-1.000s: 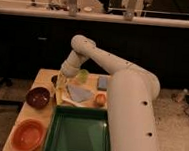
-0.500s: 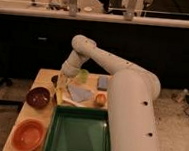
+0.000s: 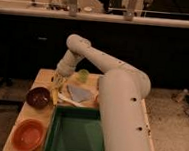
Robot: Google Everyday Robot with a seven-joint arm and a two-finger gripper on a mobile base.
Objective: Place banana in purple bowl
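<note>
camera view puts the banana [image 3: 54, 93] toward the left edge of the counter [image 3: 46, 78], its long axis running from the far edge to the near edge and its far end right under the gripper [image 3: 59, 80]. you cannot tell whether the gripper has hold of it. the purple bowl [image 3: 37, 97] sits just beside the banana, leftward.

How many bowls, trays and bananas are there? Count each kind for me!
Bowls: 2, the purple bowl and the orange bowl
Trays: 1, the green tray
Bananas: 1, the banana, beside the purple bowl, with the gripper close to it
Total: 4
</note>
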